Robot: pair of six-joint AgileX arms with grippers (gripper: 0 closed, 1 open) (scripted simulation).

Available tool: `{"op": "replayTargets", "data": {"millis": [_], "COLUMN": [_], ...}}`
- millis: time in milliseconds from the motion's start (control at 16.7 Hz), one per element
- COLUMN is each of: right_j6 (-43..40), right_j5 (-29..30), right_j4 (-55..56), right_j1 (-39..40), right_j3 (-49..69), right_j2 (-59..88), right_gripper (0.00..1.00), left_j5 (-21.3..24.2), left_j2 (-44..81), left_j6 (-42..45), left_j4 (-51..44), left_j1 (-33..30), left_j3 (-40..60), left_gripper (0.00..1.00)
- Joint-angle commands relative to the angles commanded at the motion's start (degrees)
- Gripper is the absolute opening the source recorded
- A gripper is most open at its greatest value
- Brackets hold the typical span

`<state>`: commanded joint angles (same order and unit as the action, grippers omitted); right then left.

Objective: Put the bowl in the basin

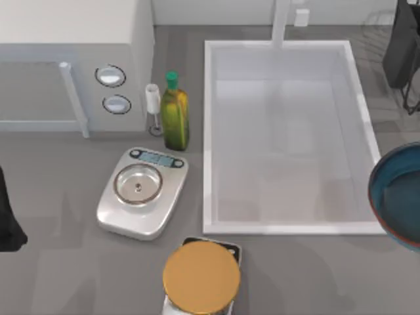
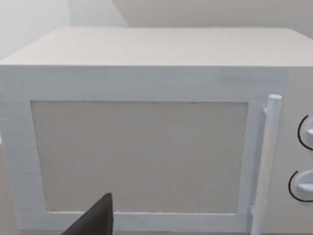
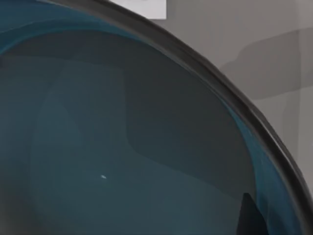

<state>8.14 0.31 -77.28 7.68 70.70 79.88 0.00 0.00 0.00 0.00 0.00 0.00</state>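
Note:
The dark teal bowl [image 1: 398,197] shows at the table's right edge, cut off by the picture's border. It overlaps the right rim of the white basin [image 1: 209,131], so it hangs above it. In the right wrist view the bowl's inside [image 3: 122,137] is very close, and one dark finger of my right gripper [image 3: 247,215] sits inside its rim, holding it. The right arm [image 1: 401,46] is out of the top view. My left arm [image 1: 6,220] is parked at the table's left edge, its gripper [image 2: 95,220] facing the appliance.
A white appliance [image 1: 72,65] with two knobs stands at the back left. Beside it are an oil bottle [image 1: 174,118] and a small white item [image 1: 153,105]. A silver scale [image 1: 141,190] and an orange-yellow disc [image 1: 201,275] lie in front.

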Motion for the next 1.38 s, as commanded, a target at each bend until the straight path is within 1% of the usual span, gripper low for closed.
{"op": "replayTargets", "data": {"millis": [300, 420, 600, 780, 900, 1380], "right_j6": [-0.04, -0.16, -0.41, -0.95, -1.55, -4.96], "right_j5": [0.62, 2.20, 5.78, 10.55, 14.16, 29.26], "right_j4": [1.69, 5.67, 16.18, 30.73, 42.28, 97.03], "right_j1": [0.78, 2.00, 4.72, 8.30, 10.95, 22.19], "right_j3": [-0.57, -1.28, -2.73, -5.00, -7.20, -18.69], "right_j2": [0.76, 2.00, 4.46, 6.86, 8.05, 11.66], "right_gripper": [0.00, 0.00, 0.00, 0.00, 0.00, 0.00], "left_j5": [0.00, 0.00, 0.00, 0.00, 0.00, 0.00], "left_j2": [0.00, 0.00, 0.00, 0.00, 0.00, 0.00], "left_j6": [0.00, 0.00, 0.00, 0.00, 0.00, 0.00], "left_j4": [0.00, 0.00, 0.00, 0.00, 0.00, 0.00], "left_j1": [0.00, 0.00, 0.00, 0.00, 0.00, 0.00], "left_j3": [0.00, 0.00, 0.00, 0.00, 0.00, 0.00], "left_gripper": [1.00, 1.00, 1.00, 1.00, 1.00, 1.00]}}
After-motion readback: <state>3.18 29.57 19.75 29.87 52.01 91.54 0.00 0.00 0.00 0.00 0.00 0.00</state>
